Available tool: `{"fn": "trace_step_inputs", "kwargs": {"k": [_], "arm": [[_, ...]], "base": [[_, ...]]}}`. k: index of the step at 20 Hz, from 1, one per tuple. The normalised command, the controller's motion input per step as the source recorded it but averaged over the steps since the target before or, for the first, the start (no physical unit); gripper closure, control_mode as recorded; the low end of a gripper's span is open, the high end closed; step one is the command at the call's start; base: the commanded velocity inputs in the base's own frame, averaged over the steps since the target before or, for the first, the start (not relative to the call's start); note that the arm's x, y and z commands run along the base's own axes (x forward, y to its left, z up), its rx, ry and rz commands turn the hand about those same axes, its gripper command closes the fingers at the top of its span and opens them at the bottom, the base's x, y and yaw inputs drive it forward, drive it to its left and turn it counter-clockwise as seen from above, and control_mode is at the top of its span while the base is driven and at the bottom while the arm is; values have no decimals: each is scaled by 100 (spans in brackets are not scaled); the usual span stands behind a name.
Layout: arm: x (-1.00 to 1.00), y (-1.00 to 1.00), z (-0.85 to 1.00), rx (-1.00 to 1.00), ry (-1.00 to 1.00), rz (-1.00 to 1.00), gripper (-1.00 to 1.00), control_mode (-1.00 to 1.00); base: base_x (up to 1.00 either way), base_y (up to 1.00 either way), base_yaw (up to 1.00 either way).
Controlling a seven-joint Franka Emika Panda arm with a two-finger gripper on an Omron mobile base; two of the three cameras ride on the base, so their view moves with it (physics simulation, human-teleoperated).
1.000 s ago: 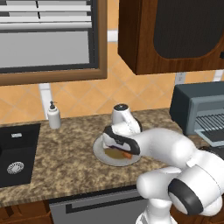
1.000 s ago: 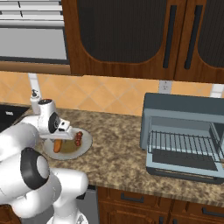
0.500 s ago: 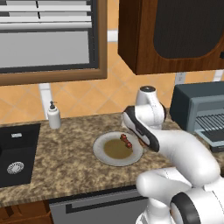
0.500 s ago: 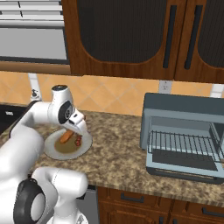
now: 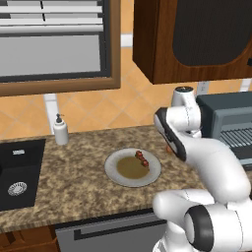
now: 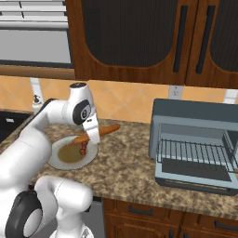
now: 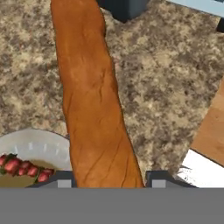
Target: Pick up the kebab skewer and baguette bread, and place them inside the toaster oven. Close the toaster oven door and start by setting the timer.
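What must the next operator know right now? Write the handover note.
Gripper: shut on the baguette bread, held in the air above the counter, beside the plate.
Kebab skewer: lying on the plate.
Toaster oven: at the right of the counter, door open, rack bare.
Done: baguette picked up.
Left: put the baguette in the oven, fetch and load the skewer, close the door, set the timer.

Matt crusty baguette bread [image 7: 94,100], speckled stone counter [image 7: 175,87], blue-grey metal toaster oven [image 6: 195,139].

Kebab skewer [image 5: 142,158] on plate [image 5: 116,174]; baguette bread [image 6: 97,133] above counter [image 6: 130,169]; toaster oven [image 6: 200,144] right of plate.
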Motion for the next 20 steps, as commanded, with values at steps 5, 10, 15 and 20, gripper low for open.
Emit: {"fn": "trace_step_inputs", "kwargs": {"k": [5,10,15,20], "arm": [[0,-71,0,5,-1,-70,100,-100],[-4,-94,14,13,-1,-37,100,-100],[-17,-100,0,18,-20,1,100,-100],[0,-99,0,14,-24,1,100,-100]], "base": [[0,0,0],[0,0,0],[0,0,0],[0,0,0]]}}
